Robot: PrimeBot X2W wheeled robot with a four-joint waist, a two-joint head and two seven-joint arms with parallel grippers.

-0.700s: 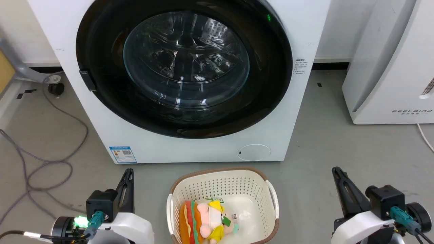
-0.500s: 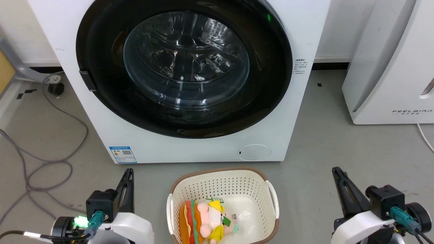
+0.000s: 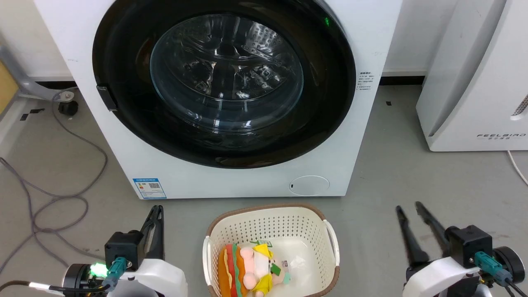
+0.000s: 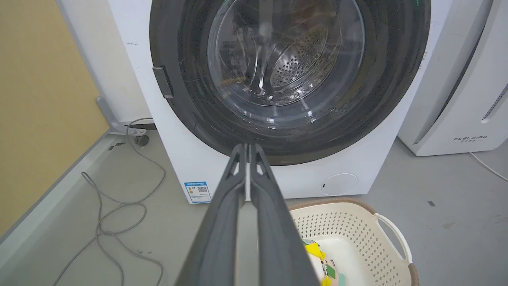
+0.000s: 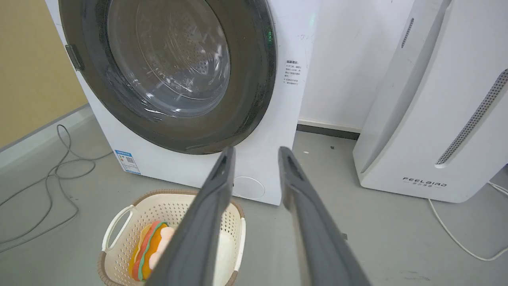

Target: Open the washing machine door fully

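Door (image 3: 225,82) looks heavy, stiff and slick, so I'd hook the tab (image 3: 106,97) on its left edge; left pincer (image 3: 156,211) is together, right pincer (image 3: 408,207) apart.

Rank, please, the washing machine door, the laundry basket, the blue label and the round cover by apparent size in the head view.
1. washing machine door
2. laundry basket
3. round cover and blue label: too alike to rank.

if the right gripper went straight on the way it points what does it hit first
Most likely the white lower front of the washing machine, between the lower rim of the washing machine door and the small round cover. Nothing seems to stand before the open right gripper, though depth is unclear.
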